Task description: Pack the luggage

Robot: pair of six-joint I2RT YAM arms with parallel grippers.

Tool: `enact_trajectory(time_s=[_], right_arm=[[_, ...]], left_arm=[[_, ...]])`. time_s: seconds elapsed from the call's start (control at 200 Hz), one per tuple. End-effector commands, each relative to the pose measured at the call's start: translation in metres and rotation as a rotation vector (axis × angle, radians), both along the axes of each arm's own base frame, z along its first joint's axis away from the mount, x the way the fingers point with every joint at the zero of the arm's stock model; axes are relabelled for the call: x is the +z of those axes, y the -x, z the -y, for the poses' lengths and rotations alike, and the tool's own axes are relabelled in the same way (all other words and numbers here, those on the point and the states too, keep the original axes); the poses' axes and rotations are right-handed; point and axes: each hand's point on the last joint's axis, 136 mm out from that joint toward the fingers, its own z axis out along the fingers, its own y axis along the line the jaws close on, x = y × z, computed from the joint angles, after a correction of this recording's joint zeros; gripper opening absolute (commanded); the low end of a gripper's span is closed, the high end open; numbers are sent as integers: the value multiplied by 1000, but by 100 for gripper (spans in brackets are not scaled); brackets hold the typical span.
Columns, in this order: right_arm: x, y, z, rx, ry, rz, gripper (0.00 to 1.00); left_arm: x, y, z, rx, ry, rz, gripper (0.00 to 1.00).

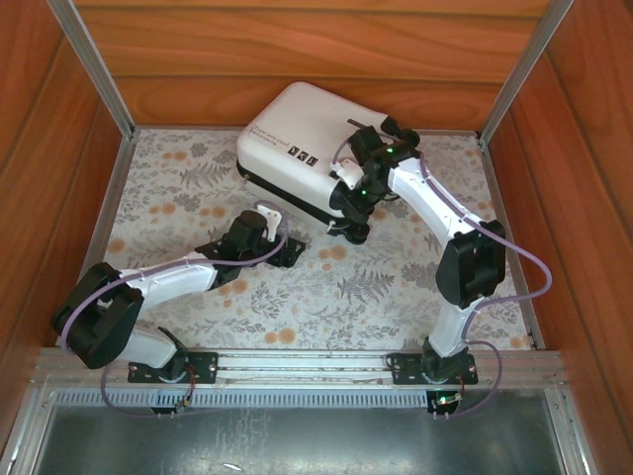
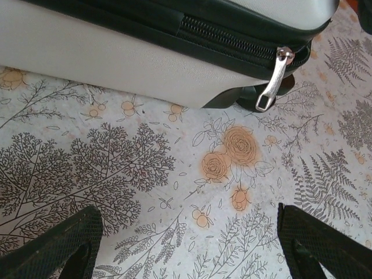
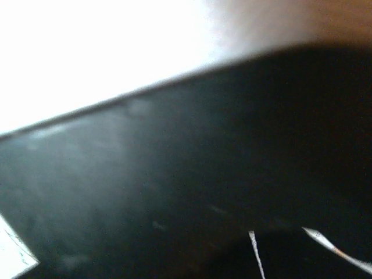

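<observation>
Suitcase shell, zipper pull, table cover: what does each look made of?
Suitcase shell: likely hard plastic, white and smooth with a soft sheen; it has rounded moulded corners. Zipper pull: seems metal, silvery and shiny. Table cover: probably printed cloth or vinyl, matte, floral pattern; which one is unclear.

In the overhead view the black right gripper [image 1: 348, 220] sits so close against the near end of the rounded white hard-shell suitcase [image 1: 287, 134] that we cannot tell how its jaws stand, and its white arm [image 1: 420, 193] covers that end of the shell. The small black printed marks [image 1: 297, 150] on the lid are too small for us to read. The right wrist view gives us a blurred dark surface [image 3: 192, 174] under a washed-out white patch [image 3: 87, 46]; we cannot name either. In the left wrist view the top edge cuts off the suitcase, and the bottom edge cuts off the black ribbed fingertips [image 2: 58, 247] of the left gripper [image 2: 186, 250].
</observation>
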Motion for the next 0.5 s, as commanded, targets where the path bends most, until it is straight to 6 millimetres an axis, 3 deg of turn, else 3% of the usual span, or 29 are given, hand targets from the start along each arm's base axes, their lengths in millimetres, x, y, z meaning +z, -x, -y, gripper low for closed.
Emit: enact_trajectory(time_s=[0.0, 0.11, 0.235, 0.37, 0.495], right_arm=[[9, 0, -14, 45, -95, 15, 36], [24, -2, -17, 25, -103, 30, 14], [57, -2, -31, 23, -148, 110, 1], [83, 6, -51, 57, -142, 186, 0], [90, 14, -70, 102, -89, 218, 0]], left_arm=[[0, -1, 5, 12, 9, 0, 83], [4, 1, 5, 14, 29, 0, 83], [14, 5, -1, 10, 61, 49, 90], [32, 11, -10, -57, 139, 95, 94], [39, 19, -17, -145, 150, 141, 93]])
